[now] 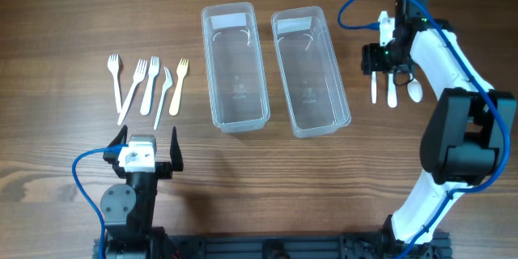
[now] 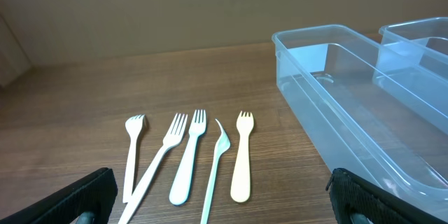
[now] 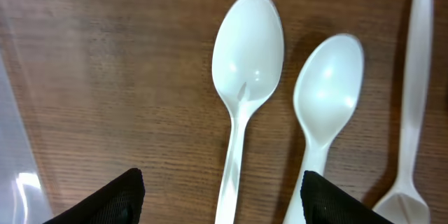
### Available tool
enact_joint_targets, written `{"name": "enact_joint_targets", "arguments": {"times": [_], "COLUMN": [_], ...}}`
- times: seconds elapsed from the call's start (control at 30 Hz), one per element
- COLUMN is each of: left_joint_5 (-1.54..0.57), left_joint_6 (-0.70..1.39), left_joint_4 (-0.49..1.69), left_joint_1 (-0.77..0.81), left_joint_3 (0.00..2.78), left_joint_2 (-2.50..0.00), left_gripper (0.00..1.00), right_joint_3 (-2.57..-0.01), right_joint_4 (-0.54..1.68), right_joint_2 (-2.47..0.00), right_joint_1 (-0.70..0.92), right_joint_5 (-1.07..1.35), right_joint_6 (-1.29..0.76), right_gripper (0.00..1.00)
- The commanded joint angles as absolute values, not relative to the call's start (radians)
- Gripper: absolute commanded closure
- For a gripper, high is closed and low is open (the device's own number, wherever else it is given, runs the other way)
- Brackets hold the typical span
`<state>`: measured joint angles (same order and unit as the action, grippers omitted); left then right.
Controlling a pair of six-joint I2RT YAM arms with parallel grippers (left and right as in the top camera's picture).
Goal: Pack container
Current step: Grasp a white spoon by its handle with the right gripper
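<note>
1. Right gripper: fingers spread wide, pinching nothing, low over the table.
2. Larger spoon: flat on the wood, bowl ahead of the fingers, handle running back between them.
3. Smaller spoon: just beside the larger one. Its handle runs back to the edge of the right-hand finger; whether the two touch cannot be told.
4. Third white utensil: outside the right-hand finger, handle pointing ahead. Its kind cannot be told.
5. Nearer container: clear and empty, off the left-hand finger's side of the right gripper. Farther container: beyond it, also empty.
6. Left gripper: fingers apart and empty. The forks lie in a row ahead of it, and the farther container stands ahead and to its right.
7. Hazard, double pick: closing from here likely sweeps the smaller spoon's handle against the larger one, so both lift or one skids away.
8. Hazard, slip: the thin, flat, slick handles give little to bite on, so a shallow descent may leave the fingers sliding over the plastic.
9. Hazard, drop: a spoon held far back along its handle may swing and strike the container rim during transfer.
</note>
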<state>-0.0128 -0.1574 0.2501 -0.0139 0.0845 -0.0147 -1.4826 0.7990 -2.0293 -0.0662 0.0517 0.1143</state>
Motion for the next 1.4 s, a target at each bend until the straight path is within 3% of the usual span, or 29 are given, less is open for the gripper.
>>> {"name": "enact_joint_targets", "arguments": {"times": [0.0, 0.67, 0.83, 1.03, 1.17, 1.3, 1.37], "left_joint_5": [-0.014, -0.014, -0.014, -0.014, -0.014, -0.014, -0.014], "left_joint_6": [-0.176, -0.176, -0.176, -0.176, -0.176, -0.176, -0.176], "left_joint_4": [0.247, 0.247, 0.247, 0.247, 0.247, 0.247, 0.247], "left_joint_1": [-0.013, -0.013, -0.013, -0.013, -0.013, -0.013, -0.013], "left_joint_3": [0.076, 0.076, 0.076, 0.076, 0.076, 0.076, 0.076], "left_joint_2": [-0.008, -0.008, -0.008, -0.008, -0.008, -0.008, -0.007], "left_gripper": [0.00, 0.00, 0.00, 0.00, 0.00, 0.00, 0.00], "right_joint_3": [-1.454, -1.326, -1.326, -1.326, -1.327, -1.327, -1.328], "right_joint_4": [0.787, 0.643, 0.640, 0.640, 0.638, 0.638, 0.637], "right_joint_2": [-2.039, -2.041, -2.048, -2.102, -2.106, -2.106, -2.105], "right_joint_1": [-0.060, -0.060, -0.060, -0.060, -0.060, -0.060, -0.059], "right_joint_5": [0.060, 0.060, 0.060, 0.060, 0.060, 0.060, 0.060], "right_joint_6": [0.127, 0.078, 0.078, 0.078, 0.076, 0.076, 0.076], "right_gripper": [0.28, 0.30, 0.37, 0.59, 0.85, 0.96, 0.96]}}
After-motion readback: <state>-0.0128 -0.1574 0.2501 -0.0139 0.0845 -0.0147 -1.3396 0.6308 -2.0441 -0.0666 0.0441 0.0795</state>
